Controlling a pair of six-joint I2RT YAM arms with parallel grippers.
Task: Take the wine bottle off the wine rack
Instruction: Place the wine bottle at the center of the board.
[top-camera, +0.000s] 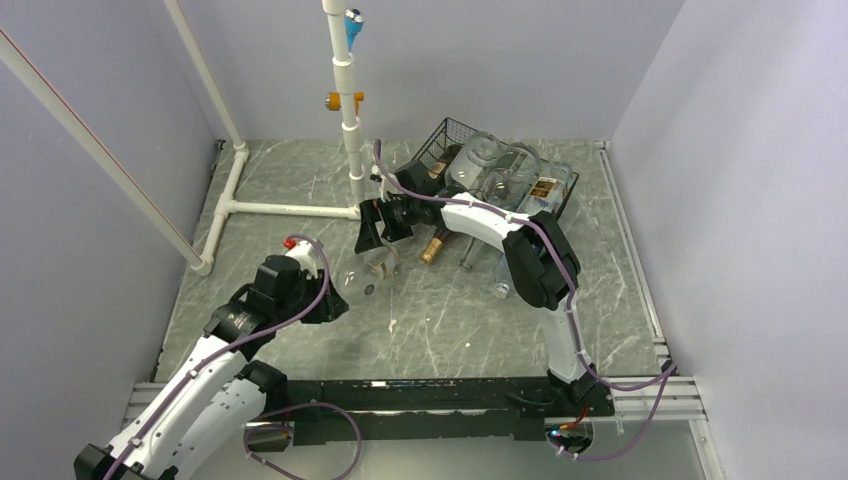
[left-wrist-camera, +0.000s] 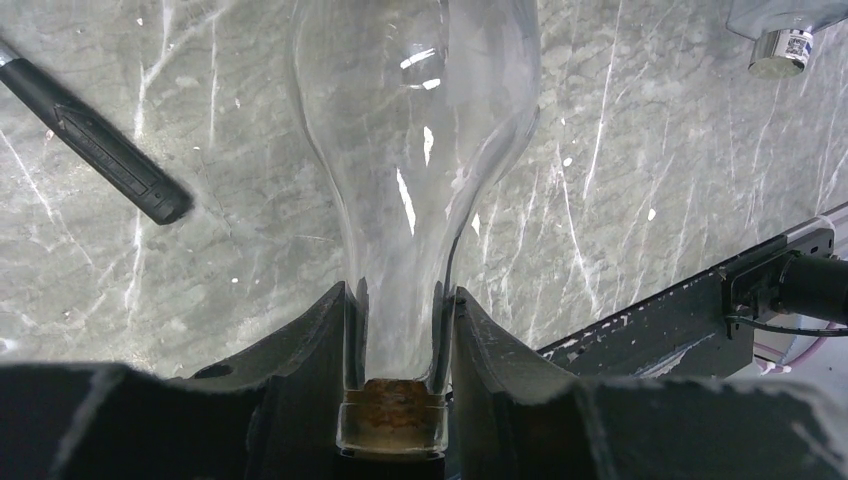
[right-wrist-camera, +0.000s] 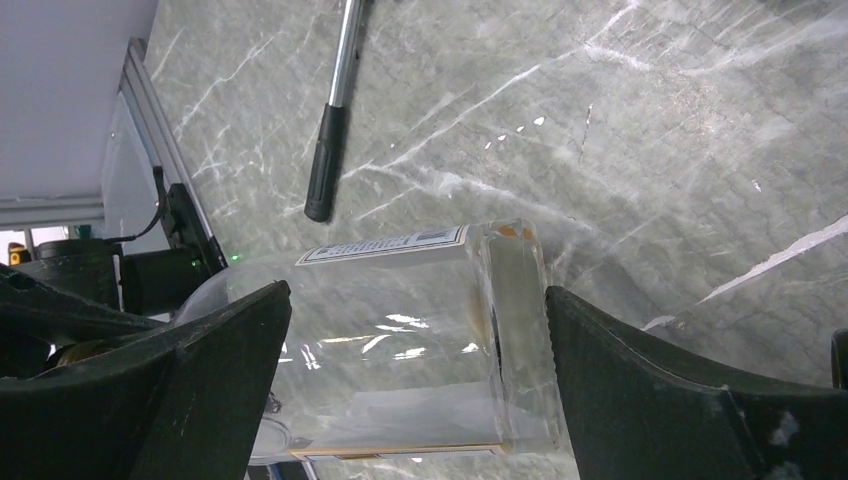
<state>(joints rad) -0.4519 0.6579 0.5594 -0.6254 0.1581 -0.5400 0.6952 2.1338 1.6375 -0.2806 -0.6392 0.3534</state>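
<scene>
Wine bottle (left-wrist-camera: 410, 180): clear glass, off the wine rack (top-camera: 446, 134), out over the open table (top-camera: 450, 330) between the two arms, left of the rack and well apart from it. It hangs clear above the table.

Table: grey marbled top, pale walls on three sides.

White pipe frame (top-camera: 351, 120): upright post at the back, with a cross-piece running left along the table.

Wine rack: black wire, back right of the table, grid side facing the post. Several clear bottles lie in it. One dark bottle with a gold cap (top-camera: 434, 248) pokes out of the front toward the arms.

Right arm (top-camera: 535, 260): reaches left across the front of the rack. Right tool (right-wrist-camera: 417, 300): spread as wide as it goes, with one finger on either side of the bottle's broad lower body. The flat base sits just beside one finger. Cannot tell whether either finger touches the glass.

Left arm (top-camera: 215, 370): angles in from the near left corner. Left tool (left-wrist-camera: 400, 300): clamped tight on the bottle's thin neck just below the mouth, both fingers pressed against the glass.

Rod (right-wrist-camera: 335, 120): metal shaft with a black grip, lying flat on the table near the bottle.

Label (right-wrist-camera: 385, 244): white strip along the bottle's side; print too small to read.

Cork (left-wrist-camera: 392, 402): brownish, seated in the mouth of the neck behind the left tool's fingers.
</scene>
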